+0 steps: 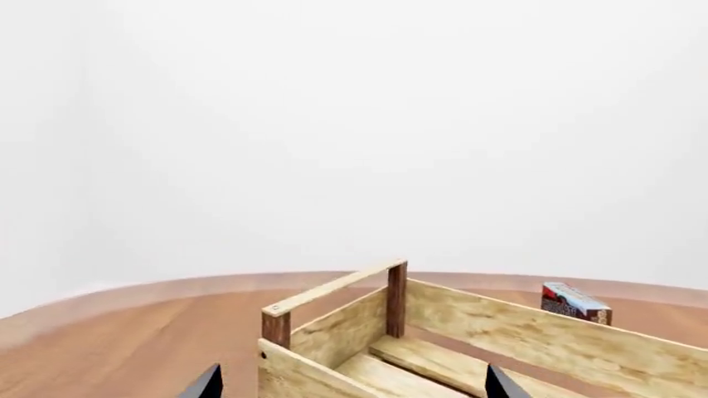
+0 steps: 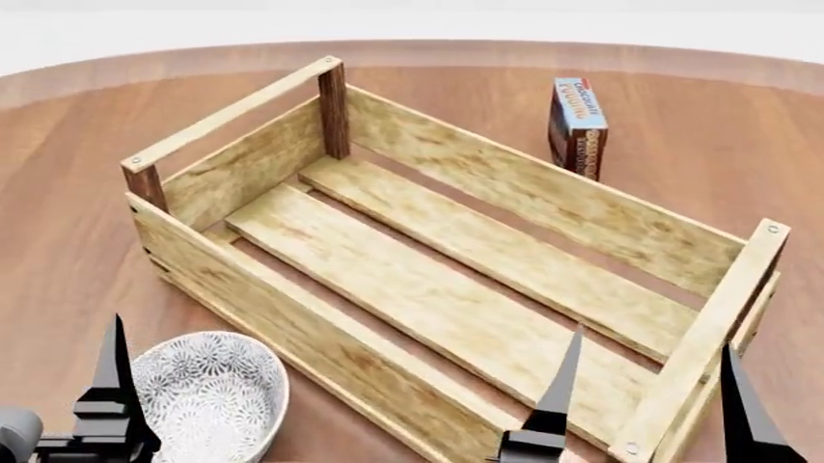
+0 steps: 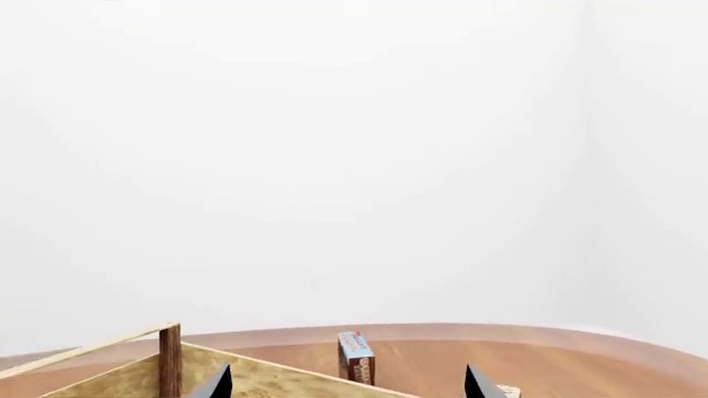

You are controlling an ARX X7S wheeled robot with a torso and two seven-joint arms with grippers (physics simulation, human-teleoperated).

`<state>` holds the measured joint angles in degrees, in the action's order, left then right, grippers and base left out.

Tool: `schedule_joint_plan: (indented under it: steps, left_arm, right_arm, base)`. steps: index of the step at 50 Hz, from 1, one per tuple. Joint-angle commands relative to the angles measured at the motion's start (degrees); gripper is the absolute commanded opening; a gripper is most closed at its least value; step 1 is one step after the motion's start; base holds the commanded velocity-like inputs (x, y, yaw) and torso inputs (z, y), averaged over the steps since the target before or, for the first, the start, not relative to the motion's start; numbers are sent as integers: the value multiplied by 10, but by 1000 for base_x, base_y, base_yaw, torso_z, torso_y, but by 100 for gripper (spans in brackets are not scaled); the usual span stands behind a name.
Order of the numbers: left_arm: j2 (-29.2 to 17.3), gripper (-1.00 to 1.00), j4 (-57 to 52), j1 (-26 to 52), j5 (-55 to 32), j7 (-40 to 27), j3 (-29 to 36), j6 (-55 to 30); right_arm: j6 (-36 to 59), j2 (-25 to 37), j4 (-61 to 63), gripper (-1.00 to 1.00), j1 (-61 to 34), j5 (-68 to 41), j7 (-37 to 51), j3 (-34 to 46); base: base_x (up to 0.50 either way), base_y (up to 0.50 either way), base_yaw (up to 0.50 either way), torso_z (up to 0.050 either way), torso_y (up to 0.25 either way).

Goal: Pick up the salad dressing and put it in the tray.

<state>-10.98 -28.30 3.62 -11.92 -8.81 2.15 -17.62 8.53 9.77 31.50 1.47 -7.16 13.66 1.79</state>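
Your right arm's black pointed fingers (image 2: pixel 563 386) are standing spread wide apart with nothing between them, one tip over the slatted floor at the near right end of the large rectangular light-wood slatted crate (image 2: pixel 425 376), the other just outside its end rail. Your left arm's black fingers (image 2: pixel 114 386) are showing only one tip in the head view, but the left wrist view is showing both tips (image 1: pixel 206 383) parted and empty. That left tip is sitting just beside the patterned grey-white bowl (image 2: pixel 212 395) on the round brown wooden counter (image 2: pixel 721 145). Beyond the crate's far wall, a small red-and-blue carton box (image 2: pixel 578 125) is standing upright. The salad dressing bottle is not appearing in any view, so you cannot tell where it is.
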Motion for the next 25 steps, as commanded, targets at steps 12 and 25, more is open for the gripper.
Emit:
schedule_joint_plan:
  steps: [12, 25]
  left_arm:
    - [-14, 100, -9, 2, -13, -17, 4, 2]
    - [-18, 100, -18, -2, -25, -25, 1, 18]
  right_arm:
    - [-1, 12, 10, 100, 2, -9, 8, 5]
    - [-4, 15, 5, 100, 2, -19, 11, 7]
  base:
    - [0, 500, 0, 0, 0]
    - [0, 500, 0, 0, 0]
